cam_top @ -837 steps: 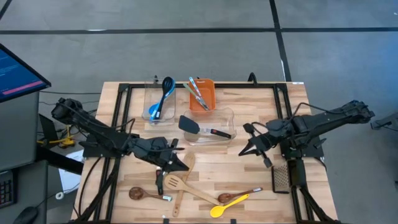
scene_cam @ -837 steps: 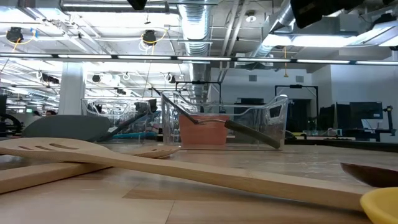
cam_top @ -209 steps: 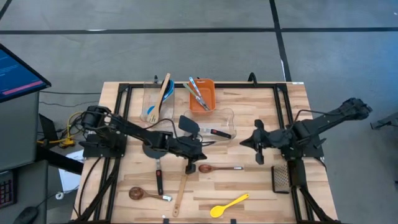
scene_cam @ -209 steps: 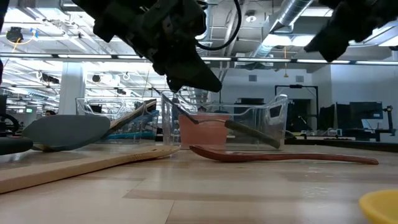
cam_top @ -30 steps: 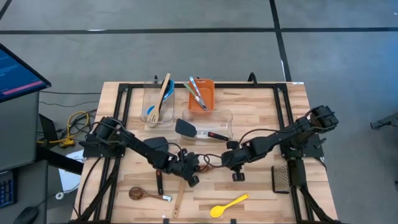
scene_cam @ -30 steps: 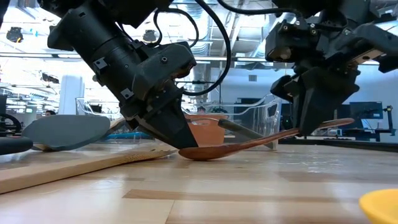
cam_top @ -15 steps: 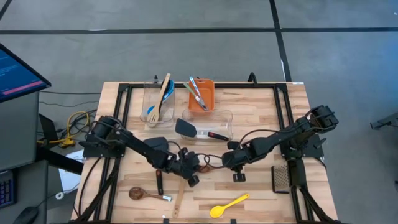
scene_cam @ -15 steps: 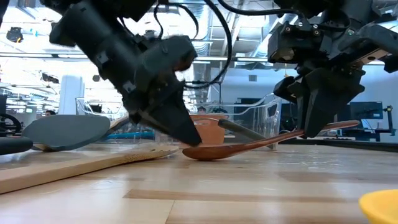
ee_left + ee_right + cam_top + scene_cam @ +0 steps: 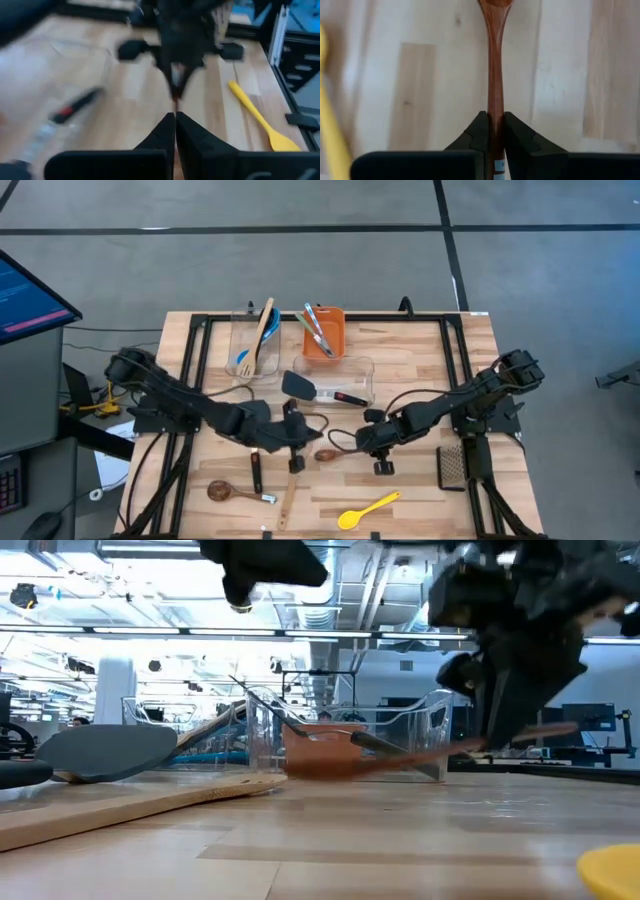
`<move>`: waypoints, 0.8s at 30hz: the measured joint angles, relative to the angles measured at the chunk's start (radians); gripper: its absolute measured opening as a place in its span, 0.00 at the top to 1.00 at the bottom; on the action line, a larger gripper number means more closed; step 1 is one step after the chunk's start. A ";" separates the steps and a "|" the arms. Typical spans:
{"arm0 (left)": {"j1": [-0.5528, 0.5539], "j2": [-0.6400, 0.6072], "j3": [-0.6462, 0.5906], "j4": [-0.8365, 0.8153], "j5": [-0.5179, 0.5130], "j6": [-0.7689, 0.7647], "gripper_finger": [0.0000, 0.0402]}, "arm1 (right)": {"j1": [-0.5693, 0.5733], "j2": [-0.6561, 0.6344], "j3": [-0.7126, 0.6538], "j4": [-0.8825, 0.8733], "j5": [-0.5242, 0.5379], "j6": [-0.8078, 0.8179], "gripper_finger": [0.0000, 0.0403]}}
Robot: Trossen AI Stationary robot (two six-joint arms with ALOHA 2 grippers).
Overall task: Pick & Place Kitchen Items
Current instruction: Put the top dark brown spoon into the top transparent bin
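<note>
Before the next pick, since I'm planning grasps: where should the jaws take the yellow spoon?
Probably mid-handle on the yellow spoon, coming straight down, jaws across it. It lies flat and alone on the table; the handle is narrow, the bowl wider.

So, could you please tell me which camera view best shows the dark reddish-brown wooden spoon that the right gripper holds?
The right wrist view: the dark reddish-brown wooden spoon runs sharp and unobstructed from the right gripper. The high view shows only its bowl, the low view a blurred streak, and the left wrist view barely shows it.
</note>
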 joint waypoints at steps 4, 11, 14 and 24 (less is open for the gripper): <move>-0.003 -0.086 0.000 -0.093 -0.082 0.048 1.00 | 0.023 0.000 0.062 -0.058 0.000 -0.010 0.93; -0.005 -0.176 0.000 -0.238 -0.148 0.051 1.00 | 0.045 -0.016 0.164 -0.197 0.018 -0.074 0.93; -0.005 -0.196 0.000 -0.294 -0.184 0.051 1.00 | 0.034 -0.067 0.180 -0.227 0.045 -0.080 0.93; 0.003 -0.221 0.000 -0.387 -0.231 0.047 1.00 | 0.074 -0.361 0.179 -0.278 0.334 -0.080 0.93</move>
